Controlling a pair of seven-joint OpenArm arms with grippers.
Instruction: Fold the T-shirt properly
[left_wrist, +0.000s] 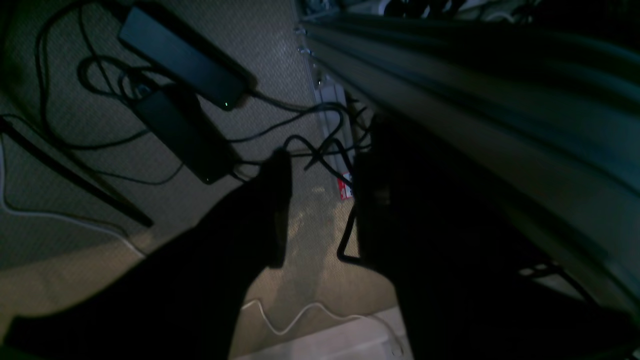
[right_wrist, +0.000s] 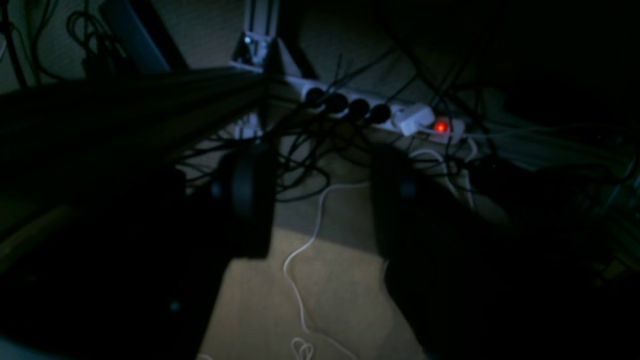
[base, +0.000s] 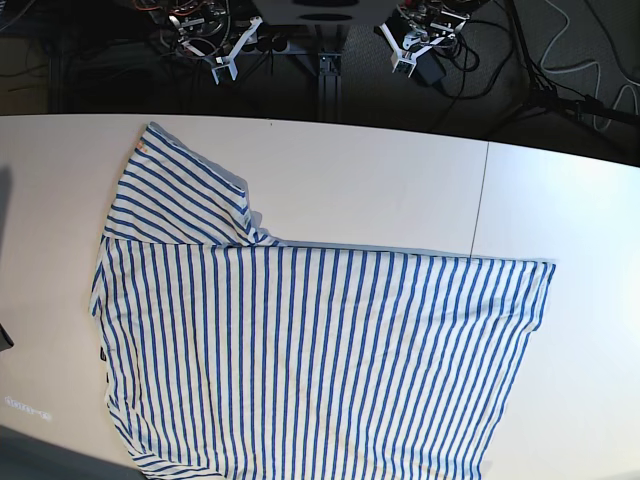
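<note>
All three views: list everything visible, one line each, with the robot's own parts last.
T-shirt: one, white with blue stripes, spread flat on the table, one sleeve pointing to the far left corner.
Table: one, white, fills the base view.
Power strip: one, white, red switch lit, on the floor behind the table.
Power bricks: two, black, on the carpet, side by side.
Cables: many, mostly black, a few white, tangled on the floor.
Left hand: one, dark, open, empty, hanging over the floor off the table.
Right hand: one, dark, open, empty, over the floor near the power strip.
</note>
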